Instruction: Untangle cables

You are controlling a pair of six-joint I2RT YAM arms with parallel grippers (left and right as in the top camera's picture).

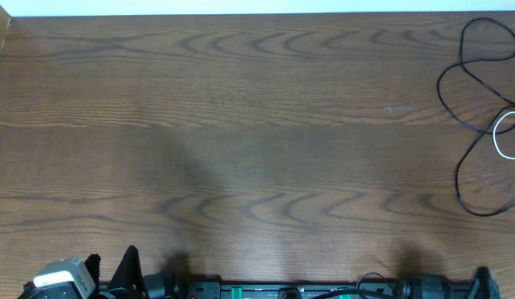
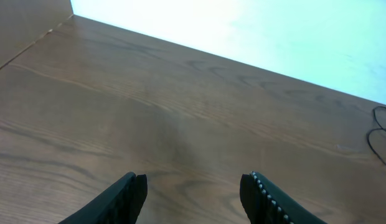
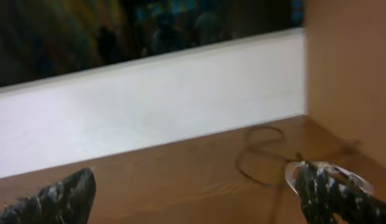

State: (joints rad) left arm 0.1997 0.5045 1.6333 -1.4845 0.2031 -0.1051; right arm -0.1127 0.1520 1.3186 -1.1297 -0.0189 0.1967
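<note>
Two dark fingers of L tool (image 2: 194,186) sit right at the bottom of the left wrist view. They are partly open, w/ a medium gap btwn them. Nothing is in the gap, just bare brown bench (image 2: 149,112) below. L tool holds nothing.

R tool (image 3: 196,186) is open very wide. One finger is low at the left of its view, the other low at the right, both blurry. Nothing is btwn them, so it holds nothing too. The right-side finger hides part of the white cable (image 3: 333,169) in that view. Can't tell if it touches it, but the loop is not btwn the fingers.

From the top view, the cables lie at the far right of the bench, well apart from the arms (image 1: 66,278) at the near edge. Black cable (image 1: 441,90) makes big loose loops, one by the far right corner and one lower down. It runs off the right side of the pic. White cable is a small loop in the middle of the black loops and crosses over them. They touch where they cross. Part of it is cut off by the pic edge. Plug ends are too small to make out.

Pale wall (image 2: 255,37) runs along the far side of the bench. Brown side board (image 3: 348,62) stands at the right end, near the cables.
</note>
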